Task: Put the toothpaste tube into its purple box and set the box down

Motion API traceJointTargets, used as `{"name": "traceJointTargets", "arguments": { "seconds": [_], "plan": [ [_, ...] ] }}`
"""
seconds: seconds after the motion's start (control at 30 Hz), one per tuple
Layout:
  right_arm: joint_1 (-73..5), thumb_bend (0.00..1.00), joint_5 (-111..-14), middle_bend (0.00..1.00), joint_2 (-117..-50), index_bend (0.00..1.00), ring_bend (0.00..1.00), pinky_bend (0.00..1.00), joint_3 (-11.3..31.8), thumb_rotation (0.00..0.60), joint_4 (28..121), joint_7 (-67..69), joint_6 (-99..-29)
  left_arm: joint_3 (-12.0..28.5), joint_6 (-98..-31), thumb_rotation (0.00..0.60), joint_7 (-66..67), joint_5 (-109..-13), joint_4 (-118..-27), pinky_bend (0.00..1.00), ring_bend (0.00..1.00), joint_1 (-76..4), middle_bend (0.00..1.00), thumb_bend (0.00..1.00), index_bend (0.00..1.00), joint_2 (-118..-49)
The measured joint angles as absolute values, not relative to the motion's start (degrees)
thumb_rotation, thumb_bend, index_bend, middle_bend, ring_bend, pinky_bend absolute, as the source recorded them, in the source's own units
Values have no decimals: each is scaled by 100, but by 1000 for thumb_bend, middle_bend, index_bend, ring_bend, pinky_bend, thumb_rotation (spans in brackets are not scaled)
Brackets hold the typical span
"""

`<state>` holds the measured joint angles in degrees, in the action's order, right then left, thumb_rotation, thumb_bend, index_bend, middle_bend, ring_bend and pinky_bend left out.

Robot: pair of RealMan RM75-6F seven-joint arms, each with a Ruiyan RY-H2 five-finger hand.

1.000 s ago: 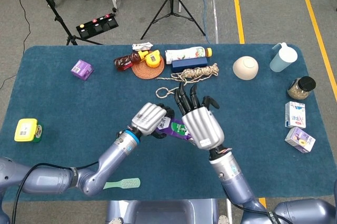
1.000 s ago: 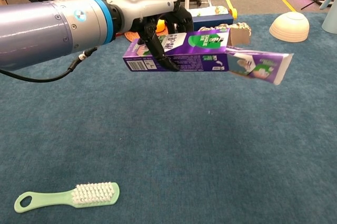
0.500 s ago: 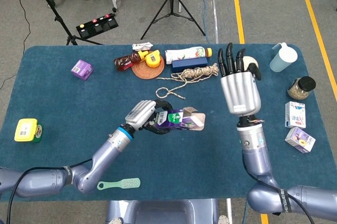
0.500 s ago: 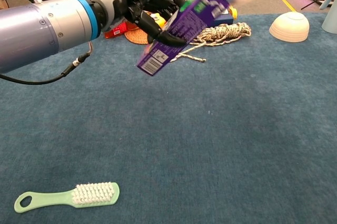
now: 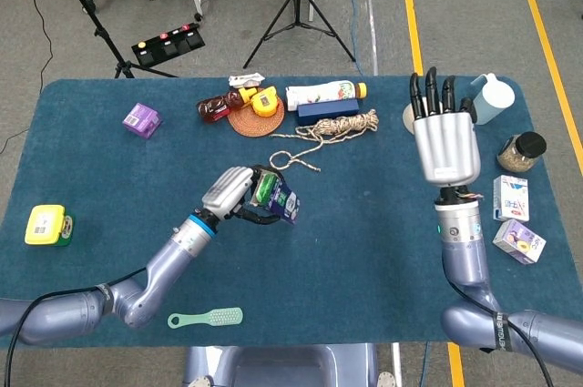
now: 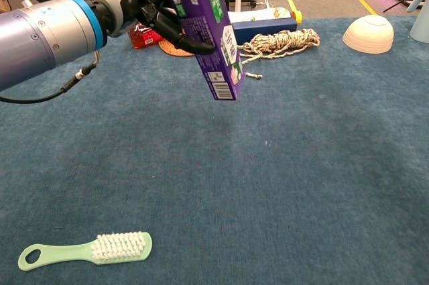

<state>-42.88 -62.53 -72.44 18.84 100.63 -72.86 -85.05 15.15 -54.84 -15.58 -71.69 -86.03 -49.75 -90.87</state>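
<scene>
Your left robot hand (image 5: 235, 194) grips the purple box (image 6: 211, 27) around its upper part, fingers wrapped about it, with the forearm reaching in from the near left side of the table (image 5: 109, 178). The box is carried clear of the table surface, standing nearly upright with a slight tilt, barcode end lowest; in the chest view its top runs out of frame. It sits on the near side of the coiled rope (image 5: 332, 127), apart from it. In the head view a green end shows at the top of the box by the fingers; the toothpaste tube itself cannot be told apart in either view. Your right robot hand (image 5: 444, 137) holds nothing: it is raised, back toward the head camera, fingers extended upward and apart, well to the right of the rope and overlapping the cream bowl (image 6: 369, 33) in the head view.
</scene>
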Motion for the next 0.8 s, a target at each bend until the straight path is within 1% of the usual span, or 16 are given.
{"name": "traceJointTargets", "arguments": {
  "seconds": [0.07, 0.17, 0.3, 0.4, 0.57, 0.63, 0.67, 0.7, 0.77, 0.8],
  "plan": [
    [-4232, 180, -6231, 162, -7255, 101, 227, 460, 1851, 600, 10018, -6861, -8383, 1469, -5568, 600, -1166, -7267, -8567, 572, 326, -4988, 418, 197, 449, -9071],
    [-4135, 148, -6195, 160, -7273, 101, 222, 433, 1791, 600, 9946, -6119, -8138, 1401, -5636, 600, -463, -7337, -8555, 572, 326, -5017, 432, 207, 459, -9021],
    [-3970, 146, -6120, 157, -7289, 101, 216, 418, 1678, 600, 9850, -4983, -7711, 1292, -5648, 600, 845, -7274, -8555, 572, 326, -5084, 439, 211, 464, -8937],
    [-3811, 147, -6186, 157, -7304, 101, 215, 415, 1522, 600, 9635, -4067, -7386, 1221, -5673, 600, 2099, -7053, -8600, 572, 326, -5144, 446, 215, 471, -8898],
    [-3572, 146, -6485, 156, -7374, 101, 210, 414, 1223, 600, 9129, -3259, -7122, 1109, -5800, 600, 4218, -6410, -8674, 562, 326, -5270, 444, 217, 472, -8935],
    [-3490, 146, -6611, 156, -7409, 101, 209, 413, 1126, 600, 8985, -3053, -7081, 1076, -5880, 600, 4983, -5989, -8694, 540, 307, -5336, 383, 211, 420, -9015],
    [-3462, 146, -6658, 156, -7423, 101, 208, 413, 1092, 600, 8931, -2979, -7070, 1068, -5921, 600, 5270, -5780, -8697, 527, 284, -5368, 313, 200, 345, -9069],
    [-3429, 145, -6713, 156, -7440, 101, 208, 413, 1053, 600, 8866, -2888, -7057, 1065, -5965, 600, 5515, -5565, -8696, 514, 252, -5402, 230, 184, 239, -9138],
    [-3387, 145, -6787, 156, -7461, 101, 208, 413, 1006, 600, 8782, -2774, -7041, 1072, -6065, 600, 5901, -5101, -8673, 494, 206, -5488, 120, 158, 80, -9359],
    [-3366, 145, -6833, 156, -7474, 101, 208, 413, 984, 600, 8723, -2709, -7035, 1085, -6098, 600, 5984, -4954, -8652, 485, 187, -5523, 72, 147, 25, -9475]
  ]
}}
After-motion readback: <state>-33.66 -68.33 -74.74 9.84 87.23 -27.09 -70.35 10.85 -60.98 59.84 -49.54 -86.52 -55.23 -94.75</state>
